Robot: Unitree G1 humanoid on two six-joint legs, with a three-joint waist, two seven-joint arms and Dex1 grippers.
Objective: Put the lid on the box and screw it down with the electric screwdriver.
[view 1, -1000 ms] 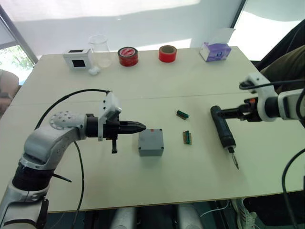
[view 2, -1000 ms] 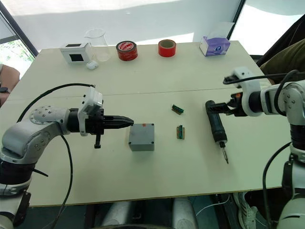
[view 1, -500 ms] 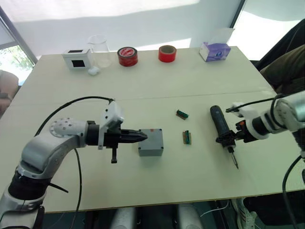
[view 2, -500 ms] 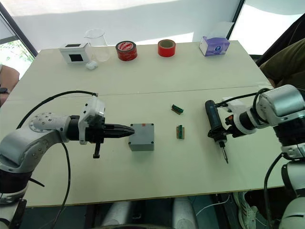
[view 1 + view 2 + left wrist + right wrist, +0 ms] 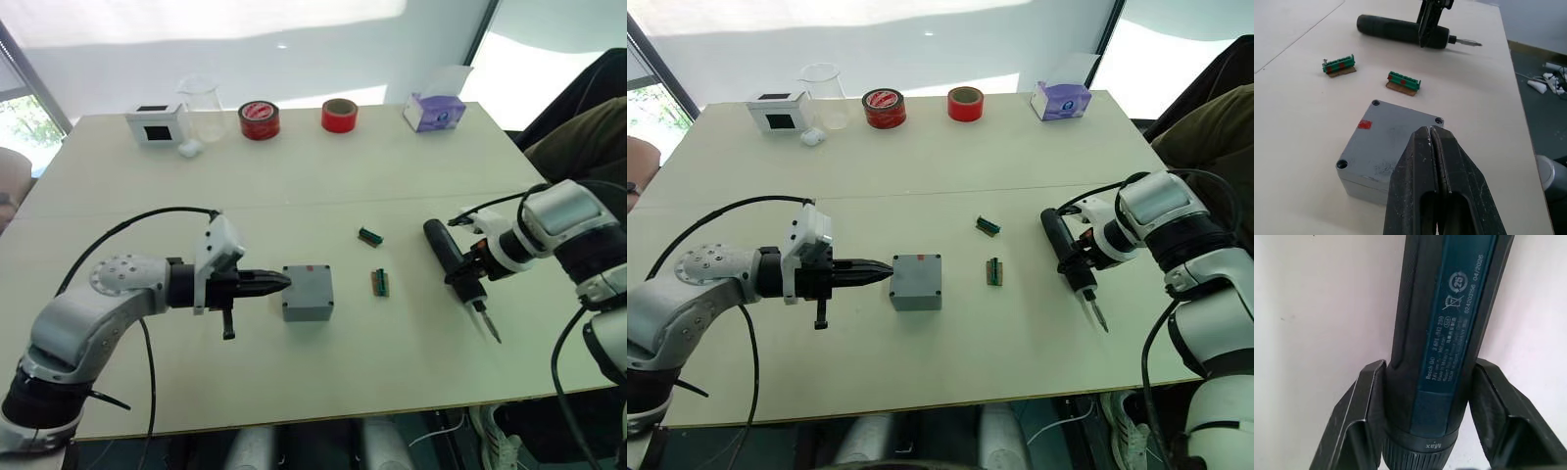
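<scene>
The box [image 5: 308, 292], with the lid [image 5: 1393, 132] already seated flush on it, rests near the middle of the table [image 5: 323, 176]; a red mark and corner screw holes show on top. Rigid moulded plastic, it is judged light and liable to slide under a push, so bracing a side wall suits it. The left gripper [image 5: 275, 281], fingers pressed together and empty, points at the box's left wall; whether it touches cannot be told. To the right, beyond two green connector pieces [image 5: 379, 282], lies the electric screwdriver [image 5: 456, 275]. The right gripper [image 5: 1077, 267] straddles its barrel near the bit end, fingers [image 5: 1359, 411] on either side; firm contact is unclear. The tool looks stiff, smooth and heavier. No screws can be made out in the corner holes.
</scene>
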